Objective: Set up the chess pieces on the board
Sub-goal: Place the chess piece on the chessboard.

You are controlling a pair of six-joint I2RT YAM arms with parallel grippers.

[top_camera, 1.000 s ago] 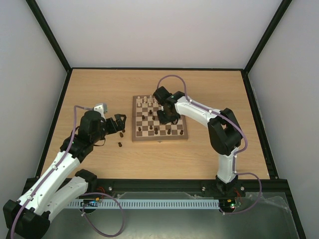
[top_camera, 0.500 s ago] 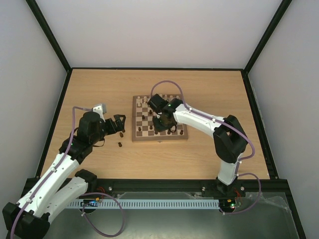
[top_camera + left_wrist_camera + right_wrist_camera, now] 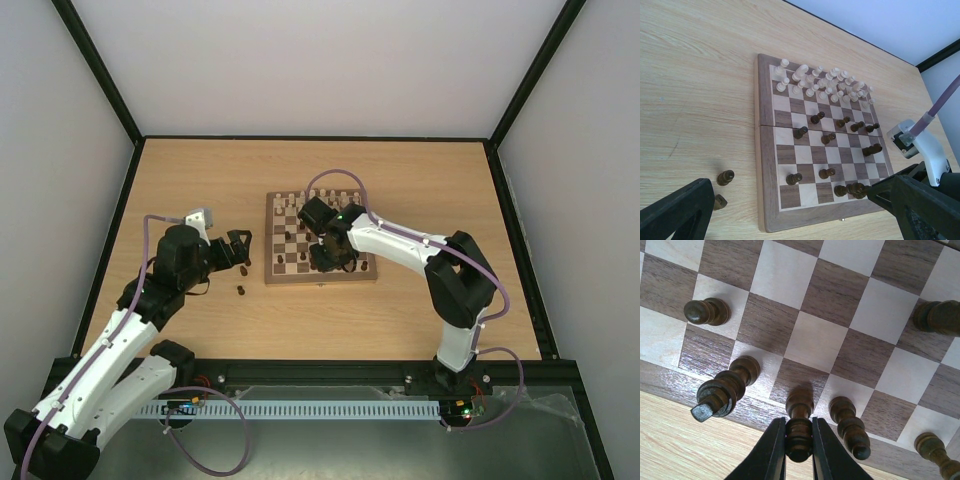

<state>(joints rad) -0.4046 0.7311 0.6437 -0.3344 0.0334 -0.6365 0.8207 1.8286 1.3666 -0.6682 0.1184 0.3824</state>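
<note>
Pale wood-grain tabletop (image 3: 200,180) lay under both arms. At the bottom centre of the right wrist view, the right gripper (image 3: 799,432) had its black fingers (image 3: 771,452) pinched on a small dark brown turned piece (image 3: 800,407) with a rounded head and a ringed collar. It was over the squares along the lower edge of the board (image 3: 805,340); whether its base touched the wood could not be told. Just right of it stood a second dark piece (image 3: 850,426), and to its left a taller ringed piece (image 3: 720,392). A dark pawn (image 3: 707,311) stood in the upper left.

From above, the board sat at the centre of the frame, checkered in light and dark brown inside a brown border. Cream pieces (image 3: 300,201) crowded its upper edge, and dark ones were scattered over the rest. Left of the board, the left gripper (image 3: 240,248) hung with its fingers spread wide and nothing between them. Three loose dark pieces (image 3: 244,268) lay on the table just below it.
</note>
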